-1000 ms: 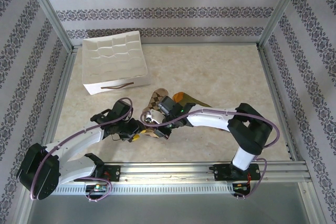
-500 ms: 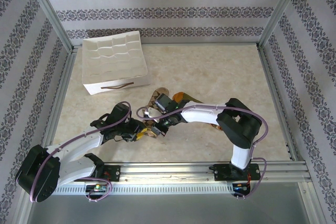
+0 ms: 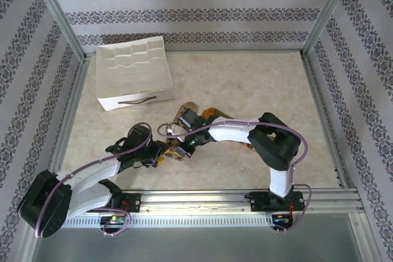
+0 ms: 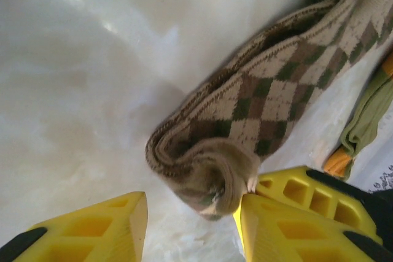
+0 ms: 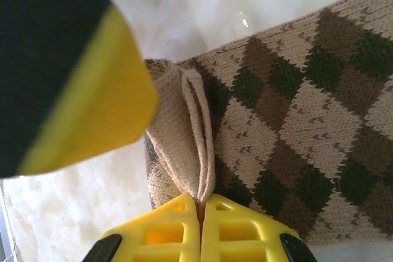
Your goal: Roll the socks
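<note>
Right fingers pinch the rolled argyle sock (left fingers straddle it).

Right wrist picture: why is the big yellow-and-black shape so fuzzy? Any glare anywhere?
In the right wrist view that shape looks out of focus, likely close to the lens, while the argyle sock is sharp; in the left wrist view, glare spots sit on the glossy table.

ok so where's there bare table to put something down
Biggest free patch: the far right of the table, from the tray across to the right rail. A smaller strip lies on the left, between the tray and the left arm. Crowded: near centre, where the left gripper and right gripper meet at the socks.
</note>
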You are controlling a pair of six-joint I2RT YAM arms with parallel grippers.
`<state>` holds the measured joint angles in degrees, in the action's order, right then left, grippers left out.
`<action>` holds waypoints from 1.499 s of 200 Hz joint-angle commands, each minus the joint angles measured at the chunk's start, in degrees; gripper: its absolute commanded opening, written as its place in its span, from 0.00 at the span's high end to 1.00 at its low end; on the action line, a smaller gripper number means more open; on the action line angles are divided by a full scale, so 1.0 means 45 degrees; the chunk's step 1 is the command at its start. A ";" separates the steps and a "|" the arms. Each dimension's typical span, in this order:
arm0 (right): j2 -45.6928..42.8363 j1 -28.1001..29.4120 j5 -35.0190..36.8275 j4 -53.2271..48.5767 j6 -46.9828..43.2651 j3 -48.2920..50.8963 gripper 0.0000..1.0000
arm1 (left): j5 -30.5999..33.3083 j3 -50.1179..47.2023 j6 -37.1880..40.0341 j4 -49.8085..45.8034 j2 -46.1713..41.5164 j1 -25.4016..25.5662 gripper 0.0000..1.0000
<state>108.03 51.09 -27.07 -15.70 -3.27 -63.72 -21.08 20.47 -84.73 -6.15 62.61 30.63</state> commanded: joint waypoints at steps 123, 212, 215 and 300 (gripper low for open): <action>-0.0573 0.0044 0.0041 0.0641 -0.1305 0.0484 0.80 | 0.0488 0.0320 -0.0550 -0.1355 0.2817 -0.0077 0.89; -0.4750 0.2738 0.6066 0.5931 -0.7704 0.5665 0.39 | -0.0498 0.0751 -0.0159 -0.2383 0.3080 -0.1169 0.96; -0.4653 0.2842 0.6237 0.5995 -0.7847 0.5648 0.39 | -0.0546 0.0782 -0.0120 -0.2393 0.3133 -0.1205 0.96; -0.0854 0.3554 0.9332 0.6710 -0.9154 0.3469 0.52 | -0.1111 0.1562 0.0784 -0.2705 0.4076 -0.1622 0.97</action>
<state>100.33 67.29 8.14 11.90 -42.72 -45.63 -30.22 28.93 -82.91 -9.61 78.56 24.25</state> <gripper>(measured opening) 0.517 0.058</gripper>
